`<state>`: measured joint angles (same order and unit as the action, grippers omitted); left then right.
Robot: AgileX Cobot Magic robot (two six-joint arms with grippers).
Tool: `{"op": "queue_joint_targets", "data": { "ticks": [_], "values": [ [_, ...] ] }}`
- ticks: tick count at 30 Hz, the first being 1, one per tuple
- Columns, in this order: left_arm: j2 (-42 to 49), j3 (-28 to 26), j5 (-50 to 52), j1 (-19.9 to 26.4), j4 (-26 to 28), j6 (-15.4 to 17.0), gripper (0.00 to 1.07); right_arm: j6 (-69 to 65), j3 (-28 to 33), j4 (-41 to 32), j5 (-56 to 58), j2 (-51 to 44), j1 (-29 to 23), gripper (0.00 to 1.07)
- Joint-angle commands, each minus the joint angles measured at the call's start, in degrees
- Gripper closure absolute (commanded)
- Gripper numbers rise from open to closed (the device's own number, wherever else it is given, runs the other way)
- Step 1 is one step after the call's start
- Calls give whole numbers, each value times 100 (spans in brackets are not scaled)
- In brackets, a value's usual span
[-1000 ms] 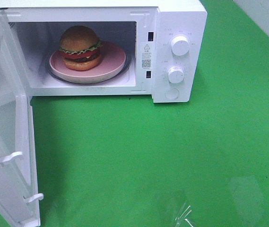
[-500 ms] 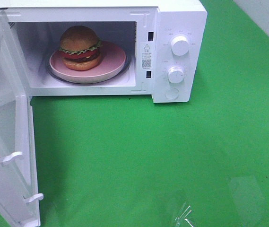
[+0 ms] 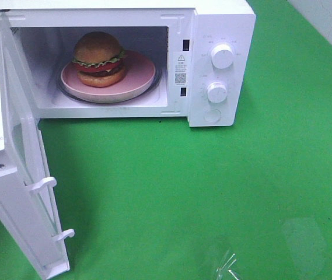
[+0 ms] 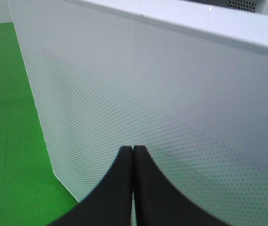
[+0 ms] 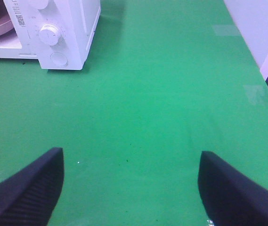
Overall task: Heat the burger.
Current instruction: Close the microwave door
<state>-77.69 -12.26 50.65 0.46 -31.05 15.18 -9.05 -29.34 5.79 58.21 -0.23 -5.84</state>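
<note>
The burger (image 3: 98,57) sits on a pink plate (image 3: 139,73) inside the white microwave (image 3: 224,17). The microwave door (image 3: 20,198) stands open at the left, swung partway out over the green table. My left gripper (image 4: 133,150) is shut and empty, its fingertips right at the perforated outer face of the door (image 4: 171,94). My right gripper (image 5: 131,156) is open and empty, low over the green table in front of the microwave's control panel (image 5: 53,33). Neither gripper shows in the exterior view.
Two round knobs (image 3: 222,56) (image 3: 216,92) and a round button (image 3: 212,115) sit on the microwave's right panel. A green mat (image 3: 212,186) covers the table. A crumpled bit of clear film (image 3: 227,265) lies near the front edge. A pale wall (image 5: 265,28) borders the right.
The microwave door has swung from fully open partway toward the cavity; its outer top edge now shows. The burger and plate have not moved.
</note>
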Motion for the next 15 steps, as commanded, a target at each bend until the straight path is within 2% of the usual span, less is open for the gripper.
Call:
{"op": "queue_joint_targets", "data": {
  "ticks": [1, 4, 6, 7, 8, 9, 11, 12, 13, 14, 15],
  "values": [
    [-378, -74, 521, -6, -29, 63, 107, 69, 23, -23, -63, -155, 40, 32],
    [-527, -126, 590, -80, -17, 52, 107, 69, 23, -23, -63, -155, 40, 32],
    [-751, -304, 567, -395, 86, -29, 107, 69, 23, -23, -63, -155, 40, 32],
    [-751, -304, 567, -395, 86, -29, 107, 69, 23, -23, -63, -155, 40, 32],
    [-900, -413, 567, -647, 292, -109, 107, 69, 23, -23, -63, -155, 40, 32],
    [-900, -413, 567, -647, 292, -109, 107, 69, 23, -23, -63, -155, 40, 32],
    [-1106, -539, 579, -1008, 905, -115, 107, 69, 23, -23, -63, -155, 40, 32],
    [-1106, -539, 579, -1008, 905, -115, 107, 69, 23, -23, -63, -155, 40, 32],
    [-1238, -630, 573, -1209, 1295, -120, 107, 69, 23, -23, -63, -155, 40, 32],
    [-1238, -630, 573, -1209, 1295, -120, 107, 69, 23, -23, -63, -155, 40, 32],
    [-1352, -728, 567, -1392, 1581, -143, 107, 69, 23, -23, -63, -155, 40, 32]
  ]
}}
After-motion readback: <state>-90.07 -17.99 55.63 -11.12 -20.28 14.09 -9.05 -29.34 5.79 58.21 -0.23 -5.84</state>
